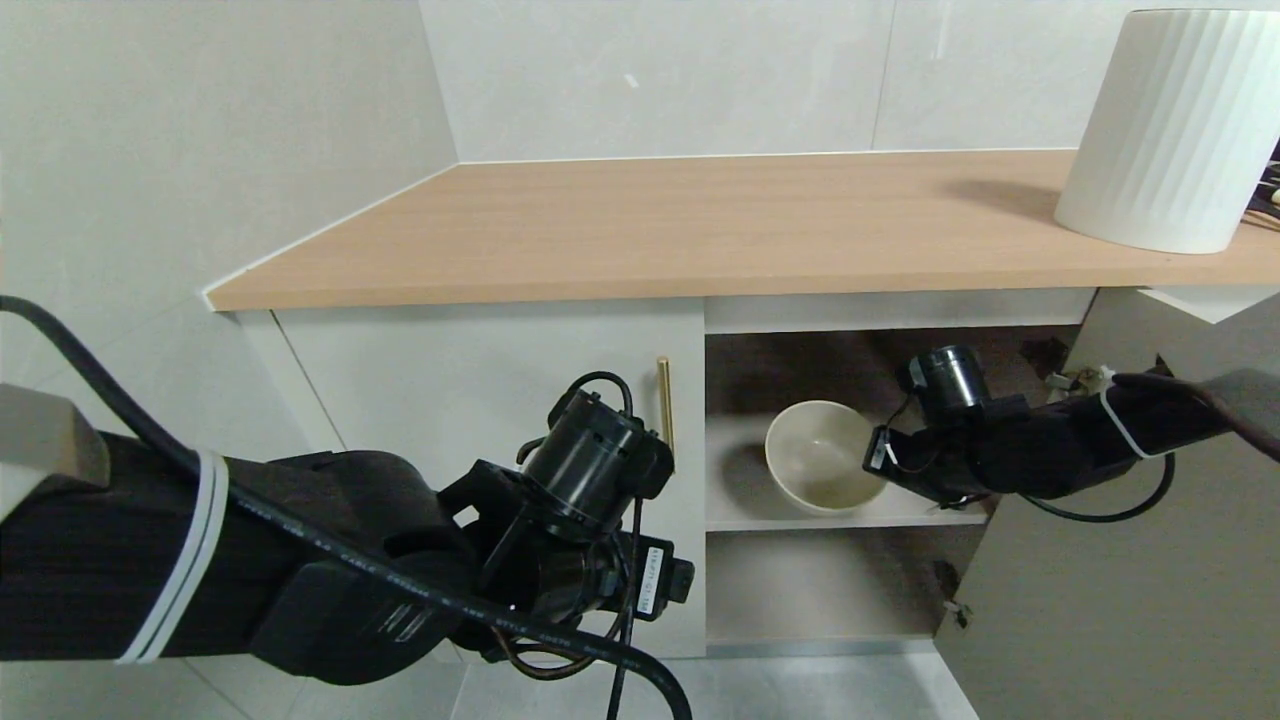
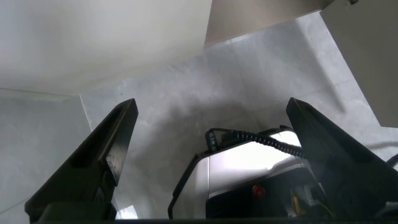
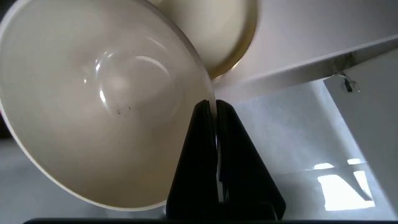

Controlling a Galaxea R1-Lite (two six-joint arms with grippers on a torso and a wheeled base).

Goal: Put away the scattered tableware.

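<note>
A cream bowl (image 1: 820, 455) is held tilted above the middle shelf (image 1: 740, 510) of the open cabinet. My right gripper (image 1: 878, 450) reaches into the cabinet and is shut on the bowl's rim at its right side. The right wrist view looks into the bowl (image 3: 106, 93), and the right gripper (image 3: 214, 109) pinches its edge between both fingers. Part of a second cream dish (image 3: 233, 31) shows behind the bowl. My left gripper (image 2: 214, 143) hangs open over the grey floor, in front of the closed cabinet door, with nothing between its fingers.
A wooden countertop (image 1: 700, 220) runs above the cabinet, with a tall white ribbed container (image 1: 1170, 130) at its right end. The left door has a brass handle (image 1: 663, 405). The right door (image 1: 1100, 580) is swung open. The lower compartment (image 1: 820, 580) looks bare.
</note>
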